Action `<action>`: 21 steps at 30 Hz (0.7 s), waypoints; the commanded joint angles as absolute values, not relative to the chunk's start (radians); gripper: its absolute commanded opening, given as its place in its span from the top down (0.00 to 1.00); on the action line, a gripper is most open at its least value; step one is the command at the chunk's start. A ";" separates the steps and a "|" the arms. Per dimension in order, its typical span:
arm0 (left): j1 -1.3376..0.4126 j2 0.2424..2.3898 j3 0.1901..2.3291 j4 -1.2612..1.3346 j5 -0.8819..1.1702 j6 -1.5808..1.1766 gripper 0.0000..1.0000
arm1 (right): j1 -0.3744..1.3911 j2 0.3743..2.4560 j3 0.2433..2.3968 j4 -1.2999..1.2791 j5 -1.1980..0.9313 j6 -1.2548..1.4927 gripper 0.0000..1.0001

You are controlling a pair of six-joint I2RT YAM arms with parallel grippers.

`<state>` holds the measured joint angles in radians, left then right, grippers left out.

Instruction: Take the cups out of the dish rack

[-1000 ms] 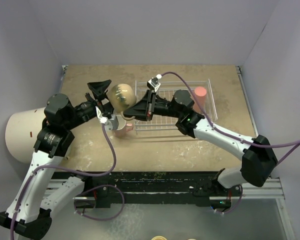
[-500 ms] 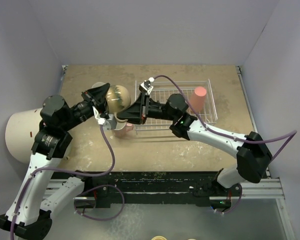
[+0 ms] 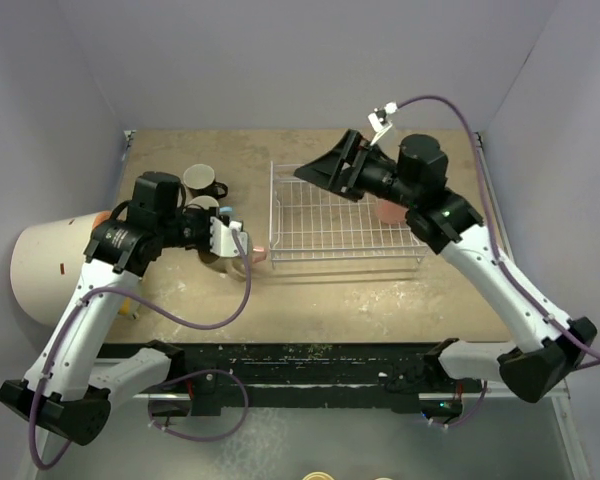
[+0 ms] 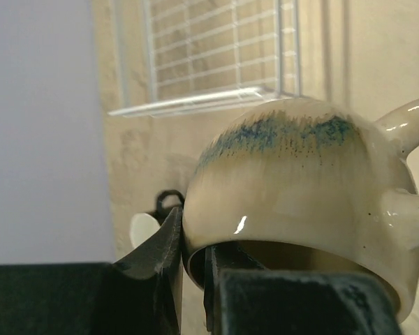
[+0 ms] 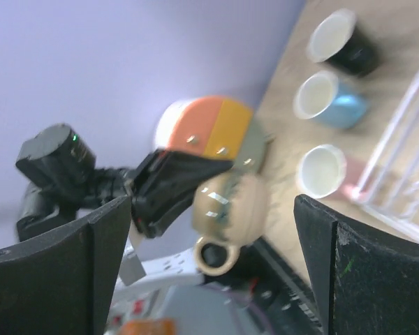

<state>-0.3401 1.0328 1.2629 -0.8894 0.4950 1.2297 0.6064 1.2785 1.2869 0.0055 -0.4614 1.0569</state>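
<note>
My left gripper is shut on the rim of the rounded tan mug, one finger inside and one outside; the mug is tipped, its handle to the right. In the top view the left gripper hangs left of the dish rack, beside the pale pink mug. The black mug and light blue mug stand behind it. My right gripper is open and empty above the rack's far left corner. The coral tumbler stands in the rack, partly hidden by the right arm. The right wrist view shows the tan mug in the left gripper.
A big white cylinder with an orange face lies at the table's left edge behind the left arm. Grey walls close in the back and both sides. The rack's white wire wall is just beyond the held mug.
The left gripper shut on the tan mug and lowered it, beside the pink mug. The right gripper let go, opened wide and drew back up to the right.
</note>
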 commanded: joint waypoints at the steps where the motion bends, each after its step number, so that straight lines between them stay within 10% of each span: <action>1: -0.341 0.998 1.306 -1.059 0.417 1.299 1.00 | 0.567 1.231 1.437 -0.442 -0.209 0.713 0.00; 10: -0.340 1.023 1.255 -1.328 0.260 1.387 1.00 | 0.470 1.233 1.486 -0.605 -0.043 0.568 0.00; 21: -0.339 1.177 1.036 -1.066 0.127 1.257 1.00 | 0.405 1.305 1.500 -0.674 0.218 0.482 0.00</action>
